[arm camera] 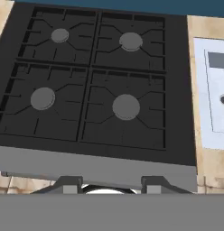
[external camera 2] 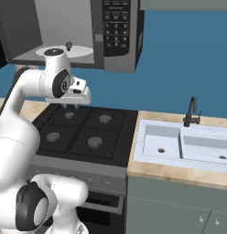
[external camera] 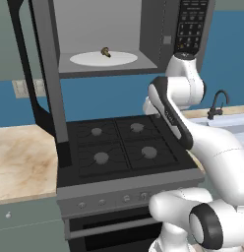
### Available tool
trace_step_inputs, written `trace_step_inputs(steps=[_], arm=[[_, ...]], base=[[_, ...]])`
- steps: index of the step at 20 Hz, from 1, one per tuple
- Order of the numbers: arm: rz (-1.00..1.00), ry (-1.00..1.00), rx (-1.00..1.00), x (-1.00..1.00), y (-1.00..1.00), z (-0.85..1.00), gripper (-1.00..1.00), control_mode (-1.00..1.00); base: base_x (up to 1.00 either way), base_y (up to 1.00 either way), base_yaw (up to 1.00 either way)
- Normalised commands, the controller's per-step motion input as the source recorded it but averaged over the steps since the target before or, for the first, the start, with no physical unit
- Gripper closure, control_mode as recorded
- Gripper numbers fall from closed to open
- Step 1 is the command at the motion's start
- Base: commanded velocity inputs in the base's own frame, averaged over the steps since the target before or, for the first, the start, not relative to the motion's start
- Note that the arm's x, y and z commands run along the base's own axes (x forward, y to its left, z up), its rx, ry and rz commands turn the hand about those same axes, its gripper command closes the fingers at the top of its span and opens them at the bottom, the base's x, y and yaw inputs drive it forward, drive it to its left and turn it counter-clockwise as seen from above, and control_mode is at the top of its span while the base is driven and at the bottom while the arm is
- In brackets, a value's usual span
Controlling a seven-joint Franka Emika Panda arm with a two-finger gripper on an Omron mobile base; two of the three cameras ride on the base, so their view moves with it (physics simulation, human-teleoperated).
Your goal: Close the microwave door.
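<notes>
The microwave [external camera: 158, 29] hangs above the stove with its light grey inside showing. A white turntable plate [external camera: 103, 59] lies in it, and the keypad strip [external camera: 192, 24] is on the right. The microwave door [external camera: 45, 88] stands swung wide open to the left, seen nearly edge-on, and reaches down to the stove's left side. My gripper [external camera 2: 71, 106] hangs over the front of the stove, below the microwave [external camera 2: 120, 32] and right of the door, pointing down. In the hand view its fingertips [arm camera: 68, 183] sit wide apart, open and holding nothing.
A black four-burner stove [external camera: 119, 145] is under the hand, with the oven door handle [external camera: 114, 227] below. A small brown object [external camera: 105, 51] sits on the turntable. Wooden counter [external camera: 20, 162] lies left; a sink [external camera 2: 184, 144] with a black faucet [external camera 2: 192, 112] lies right.
</notes>
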Motion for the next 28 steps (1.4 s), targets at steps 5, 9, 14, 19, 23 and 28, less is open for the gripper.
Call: trace_step_inputs(steps=[5,9,14,19,23,28], arm=[[0.00,-0.05,0.00,-0.26,0.00,0.01,-1.00,-1.00],[0.00,-0.22,0.00,-0.74,0.11,0.19,-1.00,-1.00],[-0.01,-0.28,0.00,-0.82,0.20,0.33,-1.00,-1.00],[-0.09,-0.54,0.00,-0.80,0.55,0.46,-1.00,-1.00],[-0.12,-0.43,-0.06,-0.69,0.88,0.45,-1.00,-1.00],[-0.11,-0.34,-0.03,-0.71,0.60,0.37,-1.00,-1.00]], base=[[0.00,0.00,0.00],[0.00,0.00,0.00],[0.00,0.00,0.00],[0.00,0.00,0.00],[0.00,0.00,0.00],[0.00,0.00,0.00]])
